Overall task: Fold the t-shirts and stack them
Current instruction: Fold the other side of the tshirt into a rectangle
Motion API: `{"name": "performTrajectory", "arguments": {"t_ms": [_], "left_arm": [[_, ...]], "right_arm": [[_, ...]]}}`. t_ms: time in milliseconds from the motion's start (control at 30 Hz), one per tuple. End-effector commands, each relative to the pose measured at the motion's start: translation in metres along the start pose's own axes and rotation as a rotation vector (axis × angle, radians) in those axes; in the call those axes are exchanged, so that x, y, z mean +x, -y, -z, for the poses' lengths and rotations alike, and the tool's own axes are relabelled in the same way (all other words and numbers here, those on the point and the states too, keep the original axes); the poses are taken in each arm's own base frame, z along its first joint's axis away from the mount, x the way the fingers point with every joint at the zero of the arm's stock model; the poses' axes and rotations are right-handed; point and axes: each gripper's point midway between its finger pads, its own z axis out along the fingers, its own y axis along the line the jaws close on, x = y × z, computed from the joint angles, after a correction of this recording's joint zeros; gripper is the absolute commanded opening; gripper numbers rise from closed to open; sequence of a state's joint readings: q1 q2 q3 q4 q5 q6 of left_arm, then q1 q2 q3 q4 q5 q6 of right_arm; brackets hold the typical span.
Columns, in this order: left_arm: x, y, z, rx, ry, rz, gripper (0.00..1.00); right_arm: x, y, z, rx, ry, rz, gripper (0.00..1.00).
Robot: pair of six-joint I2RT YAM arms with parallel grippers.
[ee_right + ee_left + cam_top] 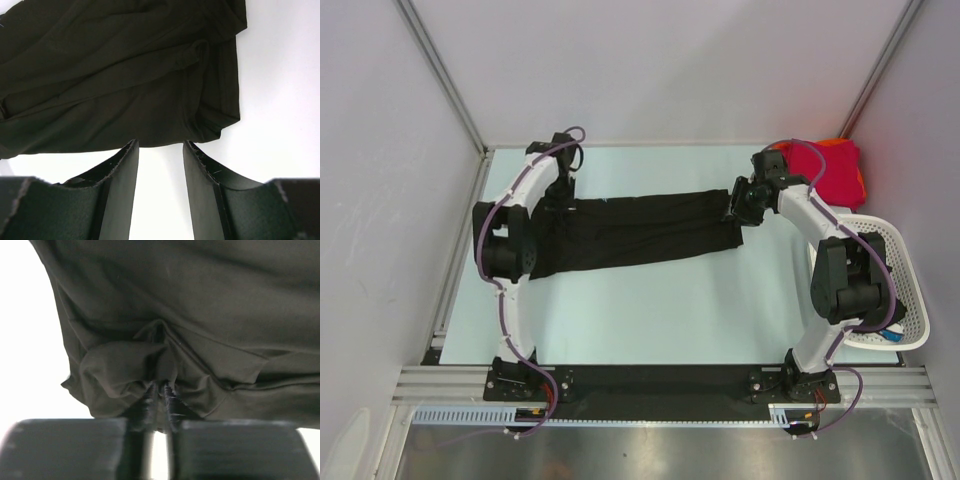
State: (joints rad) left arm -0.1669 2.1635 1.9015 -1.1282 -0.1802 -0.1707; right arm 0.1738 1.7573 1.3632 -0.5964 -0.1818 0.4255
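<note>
One black t-shirt (640,232), soft wrinkled strip; left gripper (159,388) pinches bunched fold.

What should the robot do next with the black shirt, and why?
Probably the right hand should ease forward and close on the black t-shirt: its fingers stand open just short of the cloth, while the left hand pinches the other end.

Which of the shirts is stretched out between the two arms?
The black t-shirt, spread across the middle of the table; the red t-shirt and the orange t-shirt sit piled in the far right corner.
</note>
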Motion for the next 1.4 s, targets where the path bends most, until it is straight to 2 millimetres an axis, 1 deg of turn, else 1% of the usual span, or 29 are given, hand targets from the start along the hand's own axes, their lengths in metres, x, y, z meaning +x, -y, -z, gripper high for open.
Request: {"name": "performTrajectory", "arguments": {"t_ms": [0, 100, 200, 233, 333, 400, 433, 567, 667, 767, 800, 833, 867, 900, 933, 1000, 1100, 1167, 1200, 1233, 1300, 1333, 1367], "left_arm": [[-0.012, 0.002, 0.003, -0.025, 0.031, -0.022, 0.0], [-0.013, -0.004, 0.0, -0.069, 0.03, -0.018, 0.0], [-0.014, -0.013, 0.005, -0.116, 0.042, 0.012, 0.0], [-0.016, -0.017, 0.009, -0.132, 0.06, 0.026, 0.0], [-0.023, -0.026, 0.013, -0.135, 0.095, 0.07, 0.0], [-0.032, -0.033, 0.021, -0.142, 0.136, 0.11, 0.0], [-0.038, -0.039, 0.026, -0.137, 0.166, 0.139, 0.0], [-0.052, -0.051, 0.038, -0.104, 0.237, 0.24, 0.0], [-0.062, -0.054, 0.042, -0.054, 0.269, 0.295, 0.0], [-0.066, -0.058, 0.045, -0.014, 0.285, 0.349, 0.0], [-0.07, -0.056, 0.047, 0.015, 0.305, 0.362, 0.0], [-0.072, -0.06, 0.048, 0.031, 0.312, 0.399, 0.0], [-0.068, -0.057, 0.044, 0.066, 0.301, 0.414, 0.0], [-0.073, -0.059, 0.05, 0.084, 0.334, 0.433, 0.0], [-0.073, -0.071, 0.049, 0.082, 0.336, 0.479, 0.0], [-0.073, -0.074, 0.045, 0.115, 0.328, 0.507, 0.0], [-0.075, -0.088, 0.039, 0.124, 0.332, 0.558, 0.0], [-0.076, -0.096, 0.038, 0.115, 0.334, 0.578, 0.0], [-0.078, -0.103, 0.04, 0.101, 0.348, 0.594, 0.0], [-0.081, -0.104, 0.043, 0.11, 0.37, 0.586, 0.0], [-0.085, -0.108, 0.044, 0.101, 0.384, 0.586, 0.0], [-0.09, -0.109, 0.04, 0.102, 0.384, 0.59, 0.0], [-0.09, -0.11, 0.037, 0.104, 0.372, 0.599, 0.0]], "right_arm": [[-0.012, -0.01, 0.002, -0.022, 0.031, 0.009, 0.46], [-0.012, -0.01, 0.001, -0.025, 0.03, 0.009, 0.46], [-0.012, -0.011, 0.001, -0.03, 0.027, 0.013, 0.46], [-0.012, -0.011, 0.0, -0.028, 0.026, 0.015, 0.46], [-0.012, -0.013, 0.0, -0.036, 0.022, 0.021, 0.46], [-0.01, -0.011, -0.002, -0.036, 0.014, 0.022, 0.46], [-0.01, -0.011, -0.001, -0.036, 0.014, 0.023, 0.46], [-0.007, -0.01, -0.001, -0.035, 0.006, 0.025, 0.46], [-0.005, -0.009, -0.001, -0.033, 0.002, 0.029, 0.46], [-0.002, -0.008, -0.001, -0.031, -0.005, 0.033, 0.46], [-0.001, -0.007, -0.001, -0.028, -0.008, 0.034, 0.46], [-0.001, -0.006, -0.002, -0.024, -0.008, 0.034, 0.46], [0.0, -0.006, -0.002, -0.023, -0.01, 0.033, 0.46], [0.001, -0.005, -0.002, -0.023, -0.014, 0.033, 0.46], [0.001, -0.005, -0.003, -0.023, -0.015, 0.031, 0.46], [0.002, -0.006, -0.003, -0.028, -0.017, 0.032, 0.46], [0.002, -0.006, -0.004, -0.026, -0.018, 0.032, 0.46], [0.002, -0.006, -0.005, -0.026, -0.021, 0.031, 0.46], [0.003, -0.006, -0.006, -0.026, -0.025, 0.028, 0.46], [0.003, -0.006, -0.005, -0.024, -0.026, 0.029, 0.46], [0.004, -0.008, -0.007, -0.03, -0.024, 0.029, 0.46], [0.004, -0.006, -0.007, -0.025, -0.025, 0.027, 0.46], [0.005, -0.007, -0.008, -0.024, -0.028, 0.026, 0.46]]}}
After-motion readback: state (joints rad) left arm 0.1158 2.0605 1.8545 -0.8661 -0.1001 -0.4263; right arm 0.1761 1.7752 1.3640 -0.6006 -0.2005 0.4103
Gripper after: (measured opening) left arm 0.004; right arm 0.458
